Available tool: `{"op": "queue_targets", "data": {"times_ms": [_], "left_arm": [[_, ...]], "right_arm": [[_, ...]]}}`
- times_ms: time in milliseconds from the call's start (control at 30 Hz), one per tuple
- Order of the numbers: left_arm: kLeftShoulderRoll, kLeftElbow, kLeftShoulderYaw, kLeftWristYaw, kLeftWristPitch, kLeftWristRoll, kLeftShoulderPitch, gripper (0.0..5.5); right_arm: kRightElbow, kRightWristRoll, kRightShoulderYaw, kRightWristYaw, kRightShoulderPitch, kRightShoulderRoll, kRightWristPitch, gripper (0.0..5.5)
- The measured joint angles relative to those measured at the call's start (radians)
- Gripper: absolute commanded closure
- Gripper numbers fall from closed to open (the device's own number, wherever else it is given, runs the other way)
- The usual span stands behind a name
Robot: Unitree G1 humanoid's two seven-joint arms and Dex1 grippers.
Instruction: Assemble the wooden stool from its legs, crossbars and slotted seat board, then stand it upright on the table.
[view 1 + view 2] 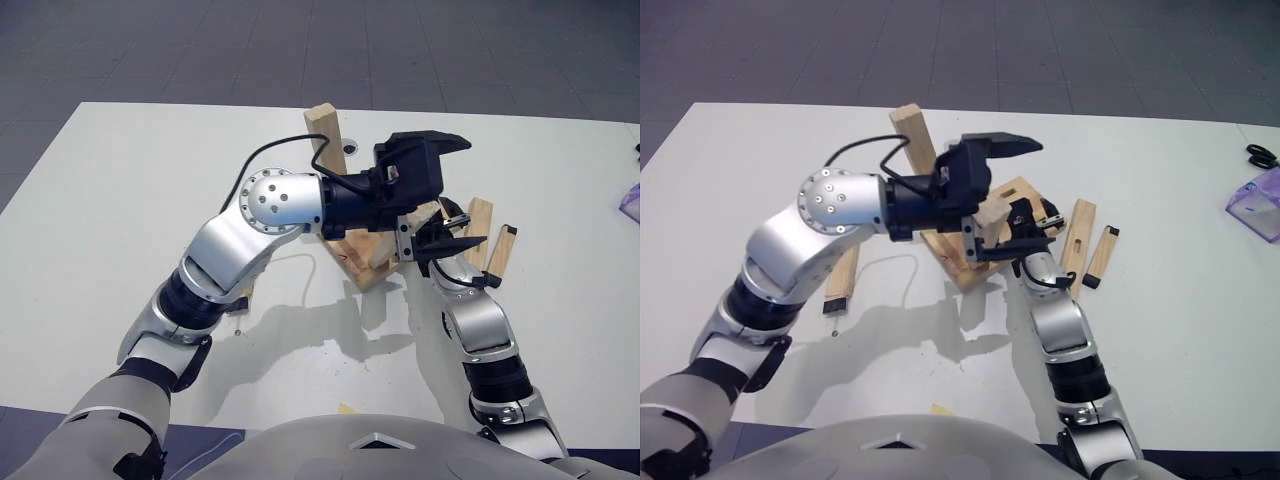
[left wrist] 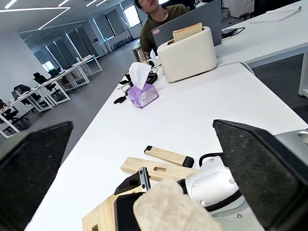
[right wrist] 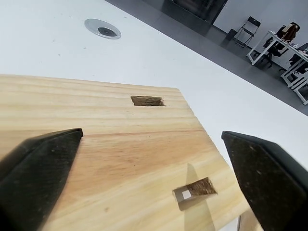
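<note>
The slotted seat board [image 1: 362,268] rests tilted on the white table, and one wooden leg [image 1: 325,135] stands up from its far side. My left gripper [image 1: 992,195] hangs above the board, open wide. The pale end of another wooden leg [image 2: 168,207] sits between its fingers, not touching either. My right gripper [image 1: 450,245] is at the board's right edge, also open. Its wrist view looks down on the board [image 3: 120,159] and two slots [image 3: 147,100]. Two loose wooden pieces [image 1: 479,225] [image 1: 502,250] lie to the right. One more leg [image 1: 843,280] lies under the left arm.
A purple tissue box [image 1: 1255,205] and a small black object [image 1: 1262,153] sit at the far right. A cable hole [image 1: 350,146] is behind the board. A thin cable shadow [image 1: 300,262] curls left of it. The table's left half is open.
</note>
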Motion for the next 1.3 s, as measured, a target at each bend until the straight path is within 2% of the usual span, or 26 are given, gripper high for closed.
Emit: {"op": "queue_targets", "data": {"times_ms": [200,333,467,600,733,800,933,1067,1300], "left_arm": [[0.121,0.073,0.13,-0.039,-0.069,0.072,-0.004,0.1],[0.164,0.155,0.233,0.019,-0.086,0.147,-0.001,0.1],[0.158,0.158,0.226,0.047,-0.113,0.216,0.031,0.1],[0.15,0.183,0.222,0.105,-0.122,0.29,0.047,0.1],[0.1,0.196,0.3,0.178,-0.058,0.271,0.056,0.1],[0.04,0.191,0.353,0.222,-0.005,0.231,0.054,0.1],[0.028,0.206,0.363,0.25,0.006,0.237,0.044,0.1],[0.007,0.222,0.366,0.261,0.013,0.24,0.039,0.1],[-0.008,0.227,0.353,0.249,0.012,0.24,0.004,0.1]], "right_arm": [[-0.015,-0.003,-0.001,0.017,0.007,0.006,-0.005,0.12],[-0.031,0.035,0.002,0.084,0.032,0.02,-0.018,0.12],[-0.089,0.17,-0.007,0.179,0.04,0.082,-0.018,0.12],[-0.118,0.246,-0.052,0.202,0.036,0.126,-0.019,0.12],[-0.109,0.251,-0.149,0.175,0.013,0.109,-0.028,0.12],[-0.073,0.243,-0.204,0.152,-0.013,0.089,-0.045,0.12],[0.052,0.183,-0.274,0.095,-0.093,0.017,-0.097,0.12],[0.249,0.133,-0.27,0.082,-0.186,-0.026,-0.2,0.12],[0.8,0.011,-0.223,0.031,-0.384,-0.101,-0.473,0.12]]}}
